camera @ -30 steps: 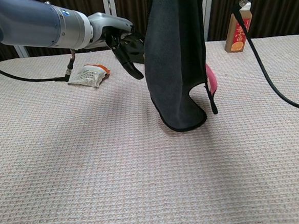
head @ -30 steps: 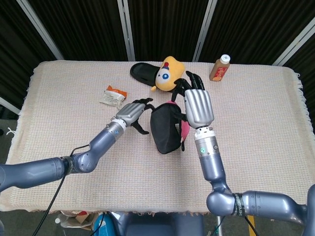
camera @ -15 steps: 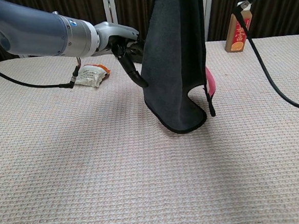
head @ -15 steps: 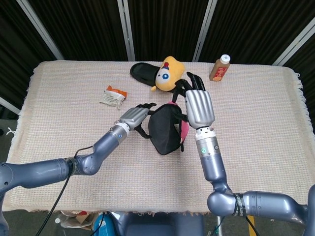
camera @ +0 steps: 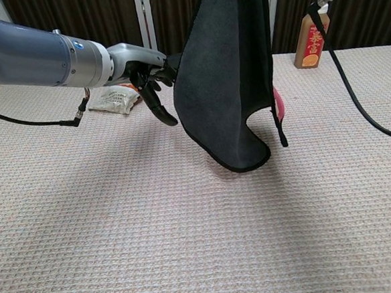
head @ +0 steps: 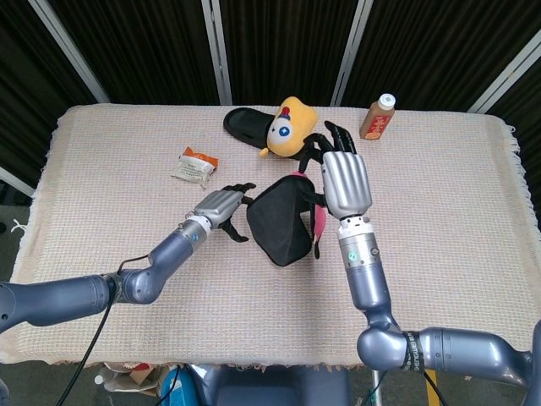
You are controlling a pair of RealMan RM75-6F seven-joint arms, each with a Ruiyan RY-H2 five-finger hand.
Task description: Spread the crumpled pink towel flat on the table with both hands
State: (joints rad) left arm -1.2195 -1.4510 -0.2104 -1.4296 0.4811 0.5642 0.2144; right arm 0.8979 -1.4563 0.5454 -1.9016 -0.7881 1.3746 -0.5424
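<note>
**Towel up on right, left taking the side edge**

Right robot hand [head: 344,179] has my towel [head: 283,220] gripped at its top, fingers closed over the bunched cloth, so it hangs above mid-worktop [head: 439,220] with only the lowest fold near the surface. Dark face is toward the chest camera; pink shows only as a strip down the right edge. Left robot hand [head: 218,207] is at the towel's left edge, fingers curled. In the chest view the edge looks drawn out toward it, so I read a pinch, but I can't see the contact clearly.

How I'd do this step well:
- confirm the left pinch on the hem before pulling, single layer if possible
- move the hands apart sideways, level, until the top edge is taut
- lower both together, bottom fold lands first, then drag back so it lays out flat
- keep clear of the snack packet [head: 194,164] left and the plush toy [head: 288,127] and slipper [head: 249,127] behind
</note>
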